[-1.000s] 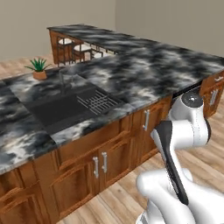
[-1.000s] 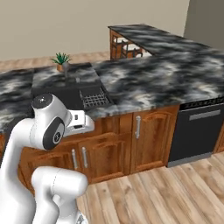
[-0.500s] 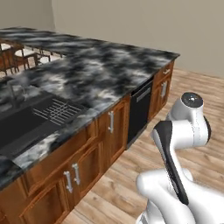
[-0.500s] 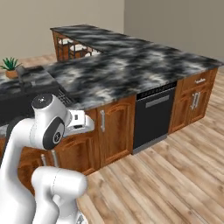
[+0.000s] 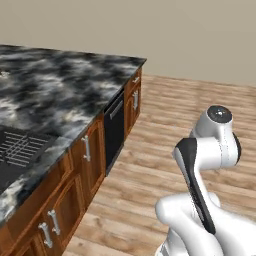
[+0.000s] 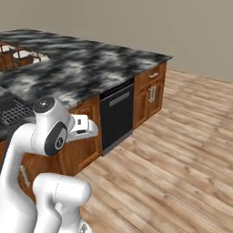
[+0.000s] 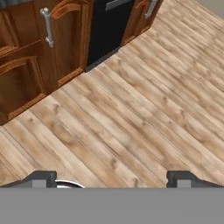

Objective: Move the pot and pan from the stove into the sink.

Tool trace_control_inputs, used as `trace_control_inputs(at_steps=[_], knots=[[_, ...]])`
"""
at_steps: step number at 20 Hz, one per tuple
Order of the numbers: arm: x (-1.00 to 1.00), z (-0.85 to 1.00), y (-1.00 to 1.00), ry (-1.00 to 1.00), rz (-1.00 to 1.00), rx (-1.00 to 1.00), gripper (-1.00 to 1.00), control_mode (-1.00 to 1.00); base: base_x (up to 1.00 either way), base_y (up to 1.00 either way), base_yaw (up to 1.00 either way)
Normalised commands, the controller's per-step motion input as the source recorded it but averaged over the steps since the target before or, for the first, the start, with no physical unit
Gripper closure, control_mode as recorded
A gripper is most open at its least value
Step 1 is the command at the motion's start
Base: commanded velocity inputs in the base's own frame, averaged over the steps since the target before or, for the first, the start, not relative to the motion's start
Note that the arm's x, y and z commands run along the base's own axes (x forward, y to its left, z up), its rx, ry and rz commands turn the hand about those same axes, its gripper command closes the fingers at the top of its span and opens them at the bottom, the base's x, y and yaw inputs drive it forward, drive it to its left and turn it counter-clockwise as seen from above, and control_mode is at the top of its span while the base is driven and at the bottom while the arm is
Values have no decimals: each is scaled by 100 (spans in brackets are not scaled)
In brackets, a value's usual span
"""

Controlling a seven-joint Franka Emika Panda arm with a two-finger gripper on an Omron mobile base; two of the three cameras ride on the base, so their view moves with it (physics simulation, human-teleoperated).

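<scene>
The kitchen's marbled counter (image 5: 65, 95) ran off to the left above wooden cabinets and a black dishwasher (image 6: 117, 116), with the sink (image 5: 15, 155) and its wire rack at the left edge, while pot, pan and stove lay outside these views, so the robot was probably driving toward them. The gripper (image 7: 112, 178) hung released and empty over the wood floor (image 7: 144, 109), arm tucked for travel. Compared with a second before, the whole view had swung right as the base turned, sliding the sink toward the edge.

Glossy black-and-white marbled counter (image 5: 60, 85), reddish wood cabinets (image 5: 65, 200) with metal handles, pale wood-plank floor (image 7: 144, 109).
</scene>
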Motion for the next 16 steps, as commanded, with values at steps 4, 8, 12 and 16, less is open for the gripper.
trace_control_inputs(at_steps=[4,8,12,16], knots=[[0,0,0,0,0,0,-100,100,0,0,-50],[0,0,0,0,0,0,-100,100,0,0,-50],[0,0,0,0,0,0,-100,100,0,0,-50],[0,0,0,0,0,0,-100,100,0,0,-50]])
